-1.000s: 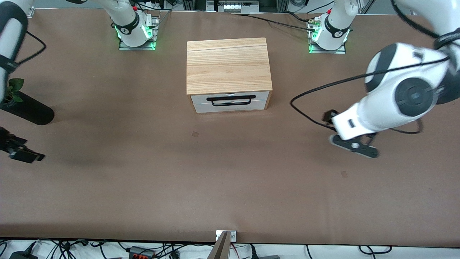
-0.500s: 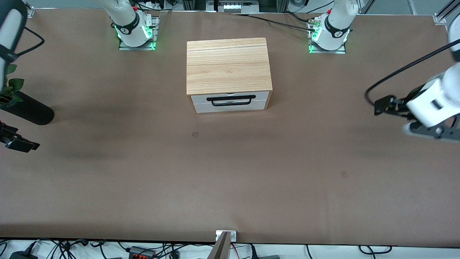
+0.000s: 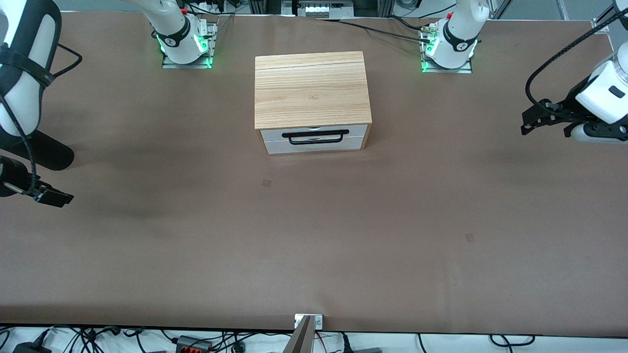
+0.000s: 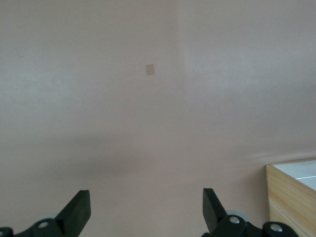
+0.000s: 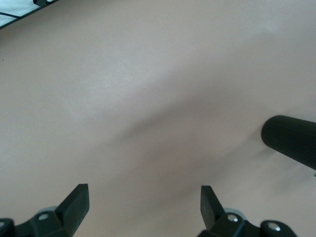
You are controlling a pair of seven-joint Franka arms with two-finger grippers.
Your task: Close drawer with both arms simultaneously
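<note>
We see the drawer (image 3: 314,138) sitting flush in its wooden box (image 3: 312,88) mid-worktop (image 3: 314,245), so it looks closed. Our left tool (image 4: 146,210) and right tool (image 5: 144,206) hang wide apart over the worktop's ends, well clear of the box.

left pincer (image 4: 146,211): fingers spread, over bare table (image 4: 98,123) | small square mark (image 4: 149,69) | wooden box corner (image 4: 291,197)

Box (image 3: 312,88) on table (image 3: 314,245), midway between arm bases, toward base edge. Drawer (image 3: 314,133) in box face nearest front camera, flush, above plain strip (image 3: 314,146). Left gripper (image 3: 532,121) over left arm's table end, fingers apart. Right gripper (image 3: 49,197) over right arm's end, fingers apart, near cylinder (image 3: 41,152) standing on table.
</note>
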